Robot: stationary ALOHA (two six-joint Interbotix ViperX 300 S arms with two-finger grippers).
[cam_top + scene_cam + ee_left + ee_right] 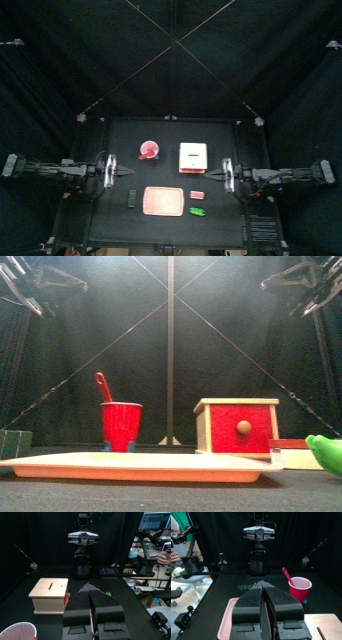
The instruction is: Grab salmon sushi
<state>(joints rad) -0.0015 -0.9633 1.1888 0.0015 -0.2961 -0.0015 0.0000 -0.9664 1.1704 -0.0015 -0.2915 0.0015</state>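
Both end effectors are clenched and hold nothing: the left end effector [128,173] hangs over the counter's [120,135] left edge, the right end effector [214,174] over its right edge. Between them, the salmon sushi [197,192] lies on the counter just right of the pink tray [163,201], with the green piece [198,211] nearer. Farther back stand a red cup [148,151] and a wooden box [194,158].

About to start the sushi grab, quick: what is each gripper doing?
Left gripper: closed, holding nothing.
Right gripper: closed, holding nothing.
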